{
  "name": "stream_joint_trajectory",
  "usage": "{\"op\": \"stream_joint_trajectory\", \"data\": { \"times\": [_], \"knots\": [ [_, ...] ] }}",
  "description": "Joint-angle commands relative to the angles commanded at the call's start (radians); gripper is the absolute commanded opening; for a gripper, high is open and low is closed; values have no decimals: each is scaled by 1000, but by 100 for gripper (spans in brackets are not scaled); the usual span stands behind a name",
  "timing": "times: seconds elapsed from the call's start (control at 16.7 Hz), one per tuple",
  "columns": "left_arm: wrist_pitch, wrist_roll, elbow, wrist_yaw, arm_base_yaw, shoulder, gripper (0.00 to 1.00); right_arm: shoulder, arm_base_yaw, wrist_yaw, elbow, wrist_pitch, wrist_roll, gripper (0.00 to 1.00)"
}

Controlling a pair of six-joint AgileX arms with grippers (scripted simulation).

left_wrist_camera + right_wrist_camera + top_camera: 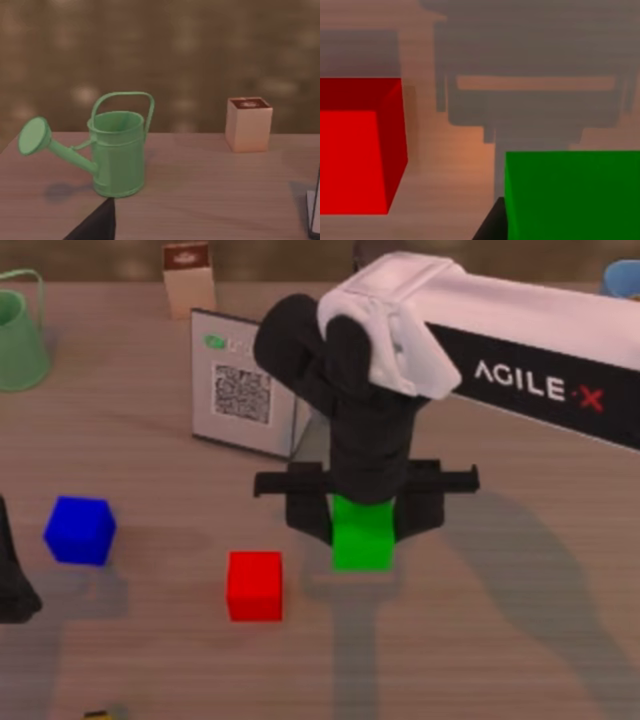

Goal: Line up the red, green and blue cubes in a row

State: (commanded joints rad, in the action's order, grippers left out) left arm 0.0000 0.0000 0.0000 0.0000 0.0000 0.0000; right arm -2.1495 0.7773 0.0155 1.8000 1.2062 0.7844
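My right gripper (362, 525) is shut on the green cube (362, 545), with black fingers on either side of it near the table's middle. In the right wrist view a dark fingertip (492, 225) lies against the green cube (575, 195), and the shadow on the wood suggests the cube hangs just above the table. The red cube (254, 585) rests on the table a short gap to its left and slightly nearer the front; it also shows as the red cube (350, 160). The blue cube (80, 530) sits far left. My left gripper (12, 590) is parked open at the left edge.
A white QR-code card (243, 395) stands just behind the right gripper. A tan box (188, 278) stands at the back, and a green watering can (15, 340) at the back left. A small yellow object (100, 713) lies at the front edge.
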Motion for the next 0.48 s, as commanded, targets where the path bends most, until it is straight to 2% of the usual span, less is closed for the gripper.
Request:
{"op": "stream_joint_trajectory", "data": {
  "times": [0.48],
  "knots": [
    [0,0,0,0,0,0,100,-9,6,-2,-27,-39,8,0]
  ]
}}
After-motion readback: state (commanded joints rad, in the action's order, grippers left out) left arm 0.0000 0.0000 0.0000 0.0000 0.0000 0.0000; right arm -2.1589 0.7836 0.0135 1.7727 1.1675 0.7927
